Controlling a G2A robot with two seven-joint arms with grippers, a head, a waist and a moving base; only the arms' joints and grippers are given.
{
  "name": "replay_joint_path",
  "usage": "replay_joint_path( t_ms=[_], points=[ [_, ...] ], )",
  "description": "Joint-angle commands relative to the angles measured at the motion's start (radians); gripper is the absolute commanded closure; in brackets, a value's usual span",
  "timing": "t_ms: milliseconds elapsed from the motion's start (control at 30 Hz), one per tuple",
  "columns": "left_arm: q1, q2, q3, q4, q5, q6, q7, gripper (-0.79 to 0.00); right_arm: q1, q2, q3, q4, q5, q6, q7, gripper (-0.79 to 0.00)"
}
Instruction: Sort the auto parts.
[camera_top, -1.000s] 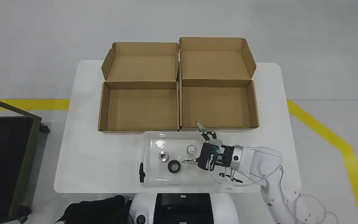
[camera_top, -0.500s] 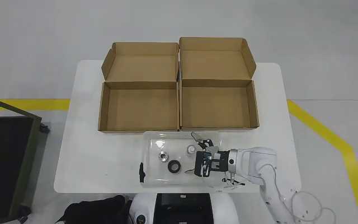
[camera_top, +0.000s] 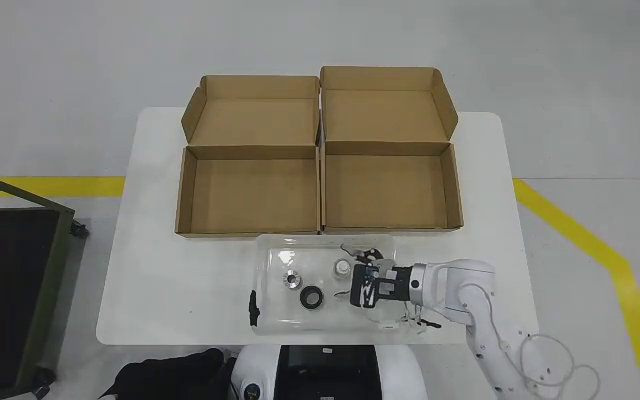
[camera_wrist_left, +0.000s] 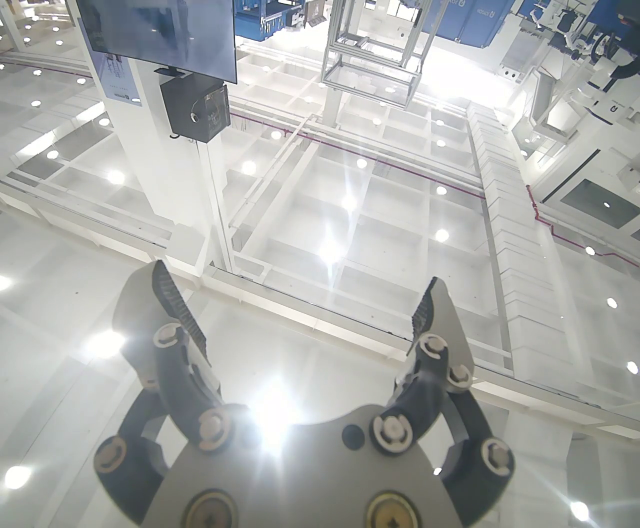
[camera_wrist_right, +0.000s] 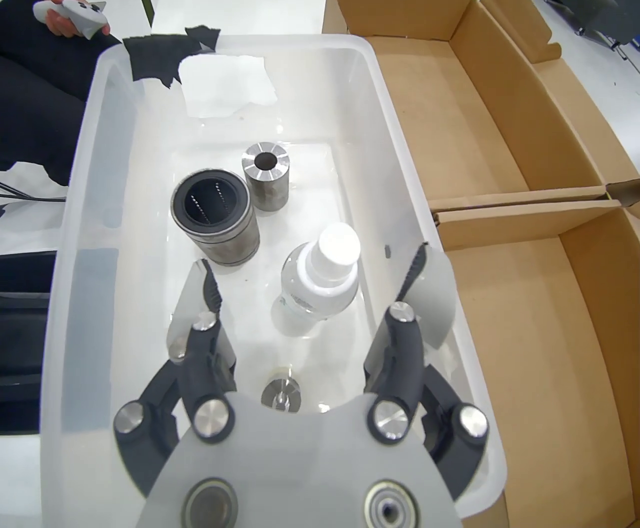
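Top view has the clear plastic bin (camera_top: 275, 250) in the lower centre of the frame on the white desk (camera_top: 150, 250). It sits right up against the front of two open cardboard boxes, the left box (camera_top: 250, 195) and the right box (camera_top: 385, 190), which stand side by side with their flaps up at the back.

All the parts are in the bin. Going left to right in that frame there's a small steel bushing (camera_top: 290, 279), a fat black-lined bearing (camera_top: 312, 297) just below and right of it, then a white-capped bottle (camera_top: 342, 267).

The right tool (camera_top: 350, 272) comes in from the bin's right end, spread wide and gripping nothing. In the right wrist view the bottle sits between the two fingers (camera_wrist_right: 207, 285), touching neither as far as I can see. The bearing and bushing stand upright just beyond it, nearly touching, and a little metal piece (camera_wrist_right: 281, 392) sits on the bin floor close to the palm.

The left tool (camera_wrist_left: 297, 272) is wide open too, nothing in it, pointing at the ceiling.
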Motion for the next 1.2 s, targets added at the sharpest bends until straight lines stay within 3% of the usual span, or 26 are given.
replay_joint_path(
  t_ms=[0, 33, 367, 500, 533, 900, 1167],
  points=[
    [0.000, 0.000, 0.000, 0.000, 0.000, 0.000, 0.000, -0.785, 0.003, 0.002, -0.003, 0.003, -0.007, 0.003, 0.006, -0.437],
    [0.000, 0.000, 0.000, 0.000, 0.000, 0.000, 0.000, -0.785, 0.004, 0.003, -0.005, 0.004, -0.008, 0.006, 0.006, -0.391],
    [0.000, 0.000, 0.000, 0.000, 0.000, 0.000, 0.000, -0.785, 0.029, 0.012, -0.027, 0.021, -0.024, 0.010, -0.011, -0.302],
    [0.000, 0.000, 0.000, 0.000, 0.000, 0.000, 0.000, -0.785, 0.035, 0.016, -0.032, 0.021, -0.018, 0.005, -0.023, -0.031],
    [0.000, 0.000, 0.000, 0.000, 0.000, 0.000, 0.000, -0.785, 0.035, 0.017, -0.031, 0.018, -0.015, 0.003, -0.026, 0.000],
    [0.000, 0.000, 0.000, 0.000, 0.000, 0.000, 0.000, -0.785, 0.020, 0.042, 0.007, -0.078, 0.062, -0.011, -0.056, 0.000],
    [0.000, 0.000, 0.000, 0.000, 0.000, 0.000, 0.000, -0.785, 0.042, 0.051, 0.014, -0.077, 0.189, -0.001, -0.178, 0.000]
  ],
)
